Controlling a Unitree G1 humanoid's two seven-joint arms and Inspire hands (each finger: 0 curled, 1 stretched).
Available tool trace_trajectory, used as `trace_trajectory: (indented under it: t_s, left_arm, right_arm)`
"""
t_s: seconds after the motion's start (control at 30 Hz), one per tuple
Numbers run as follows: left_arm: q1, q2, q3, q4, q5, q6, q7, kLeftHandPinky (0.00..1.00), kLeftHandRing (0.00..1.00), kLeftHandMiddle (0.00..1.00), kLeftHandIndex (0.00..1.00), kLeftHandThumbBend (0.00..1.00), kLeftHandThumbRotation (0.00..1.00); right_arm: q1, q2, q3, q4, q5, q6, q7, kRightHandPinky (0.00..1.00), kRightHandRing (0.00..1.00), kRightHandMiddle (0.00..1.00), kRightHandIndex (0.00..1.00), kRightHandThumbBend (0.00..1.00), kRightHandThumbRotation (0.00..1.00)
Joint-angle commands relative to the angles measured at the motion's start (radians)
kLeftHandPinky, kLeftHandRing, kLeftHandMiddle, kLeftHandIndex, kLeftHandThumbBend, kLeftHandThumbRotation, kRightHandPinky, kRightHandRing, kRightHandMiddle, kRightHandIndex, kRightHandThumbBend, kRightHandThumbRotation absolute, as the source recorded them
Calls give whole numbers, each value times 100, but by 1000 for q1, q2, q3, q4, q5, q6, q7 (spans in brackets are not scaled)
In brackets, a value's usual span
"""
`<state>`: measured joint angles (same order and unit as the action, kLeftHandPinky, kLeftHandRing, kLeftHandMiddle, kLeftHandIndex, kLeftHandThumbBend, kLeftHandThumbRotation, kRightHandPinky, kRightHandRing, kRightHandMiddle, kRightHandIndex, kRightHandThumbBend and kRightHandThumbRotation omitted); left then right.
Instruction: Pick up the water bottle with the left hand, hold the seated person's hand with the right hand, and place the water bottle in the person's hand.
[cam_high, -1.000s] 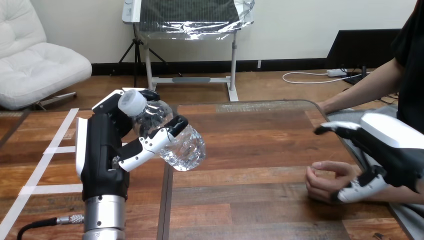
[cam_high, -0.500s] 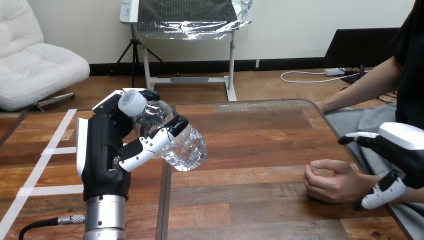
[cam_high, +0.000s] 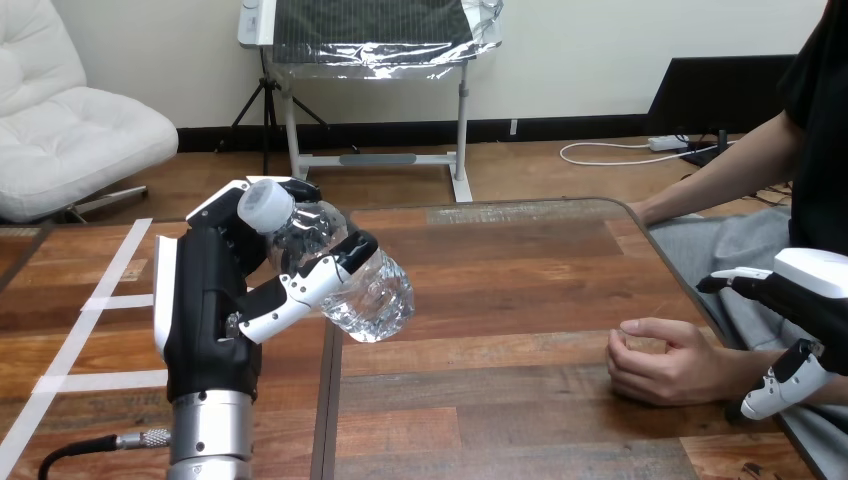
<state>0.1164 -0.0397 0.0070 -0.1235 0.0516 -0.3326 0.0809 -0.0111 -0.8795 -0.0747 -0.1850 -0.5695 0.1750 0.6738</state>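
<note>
Done: my left hand has the water bottle up off the table, fingers and thumb wrapped round it.
Right hand: spread, just beside the person's hand, no clasp visible.
Person's hand: loosely curled on the table, at 4 o'clock from the bottle.
Left to do: clasp, then hand-over.

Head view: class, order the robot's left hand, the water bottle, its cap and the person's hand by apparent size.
1. left hand, nearest the camera
2. water bottle
3. person's hand, not far behind the bottle
4. cap
</note>
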Motion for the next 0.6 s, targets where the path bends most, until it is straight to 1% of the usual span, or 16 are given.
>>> trace_trajectory:
  t_s: [0.0, 0.1, 0.27, 0.4, 0.57]
  left_arm:
    - [-47, 0, -5, -41, 1, -20, -2, 45, 43, 45, 48, 64, 0]
    - [-46, 0, -4, -41, 3, -19, -1, 45, 43, 45, 48, 64, 0]
    - [-46, 0, -3, -40, 3, -19, -1, 44, 43, 45, 48, 63, 0]
    - [-47, 3, -2, -33, 2, -28, -3, 44, 43, 45, 48, 63, 0]
    - [-44, 2, -2, -37, 0, -23, -3, 45, 43, 45, 48, 63, 0]
  right_arm:
    - [-75, -47, 19, -5, -29, 12, 9, 86, 97, 97, 92, 77, 5]
    - [-81, -50, 27, -4, -48, 24, 19, 86, 97, 98, 93, 76, 7]
    - [-89, -55, 39, 1, -73, 28, 29, 87, 97, 98, 93, 76, 11]
    - [-99, -53, 49, 8, -85, 37, 41, 89, 98, 98, 93, 75, 11]
    - [-107, -55, 61, 17, -97, 35, 50, 91, 98, 98, 93, 74, 12]
